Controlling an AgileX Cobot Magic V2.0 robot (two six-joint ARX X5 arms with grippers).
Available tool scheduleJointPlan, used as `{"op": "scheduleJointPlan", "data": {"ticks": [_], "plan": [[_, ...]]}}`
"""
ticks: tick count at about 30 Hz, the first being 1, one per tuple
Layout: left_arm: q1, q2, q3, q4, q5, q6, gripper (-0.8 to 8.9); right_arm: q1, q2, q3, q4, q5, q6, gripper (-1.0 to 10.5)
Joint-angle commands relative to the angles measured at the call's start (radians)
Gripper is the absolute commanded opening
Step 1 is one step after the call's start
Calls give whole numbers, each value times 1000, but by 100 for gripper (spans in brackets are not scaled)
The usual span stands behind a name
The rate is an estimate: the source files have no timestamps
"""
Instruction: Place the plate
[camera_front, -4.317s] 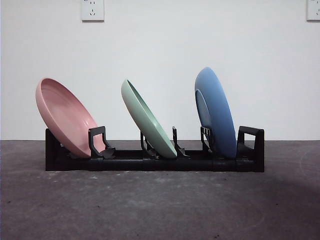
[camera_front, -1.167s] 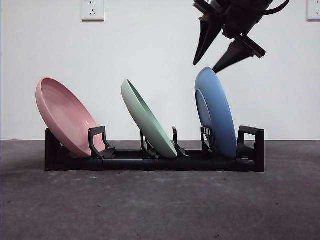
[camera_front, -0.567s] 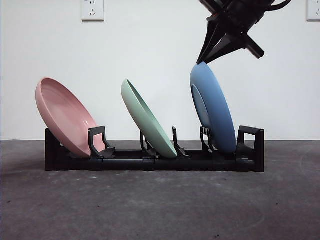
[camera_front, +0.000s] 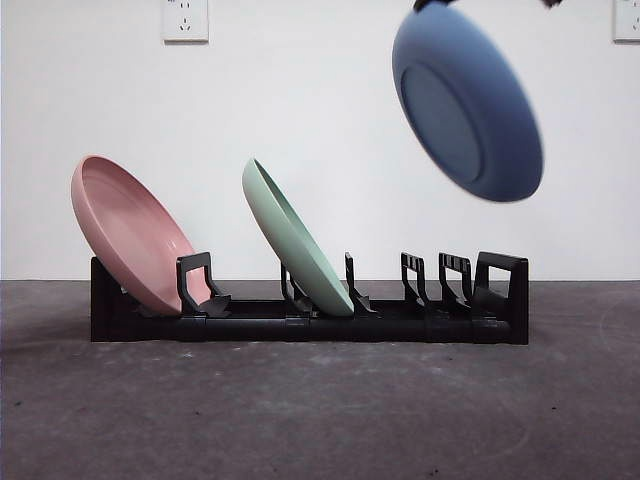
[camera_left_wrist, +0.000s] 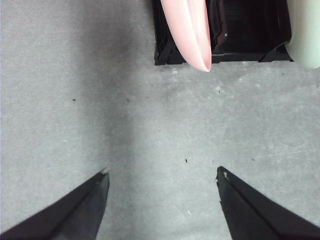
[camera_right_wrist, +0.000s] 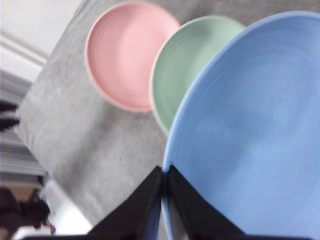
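Blue plate (camera_front: 467, 103), glossy and round with a recessed foot ring, hanging tilted in the air high above the right end of the black rack (camera_front: 310, 322), rim pinched in the closed right end effector (camera_right_wrist: 164, 177). Pink plate (camera_front: 132, 232) leaning in the rack's left slot, green plate (camera_front: 294, 238) in the middle, right slots bare. Right end effector nearly cut off at the front view's top edge; left end effector (camera_left_wrist: 162, 182) spread wide and empty over the grey worktop (camera_left_wrist: 150, 130).

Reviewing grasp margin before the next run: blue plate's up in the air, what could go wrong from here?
The right gripper pinches only the rim of the blue plate, which hangs tilted above the rack; it could slip or swing. If lowered or dropped, it might strike the green plate or the rack's bare posts.
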Motion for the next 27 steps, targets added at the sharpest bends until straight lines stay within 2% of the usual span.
{"op": "scheduleJointPlan", "data": {"ticks": [1,4,8,14,20,27], "plan": [[-1,8,27,8,3,11,344,43,-32,24,-21,58,-82,10],[-1,8,27,8,3,11,344,109,-73,20,-68,182,-119,11],[-1,8,27,11,3,11,344,195,-121,-2,-106,305,-139,11],[-1,8,27,28,3,11,344,301,-219,-134,-91,410,-139,11],[-1,8,27,30,3,11,344,420,-330,-350,-20,511,-128,11],[-1,8,27,43,3,11,344,561,-365,-533,67,613,-111,11]]}}
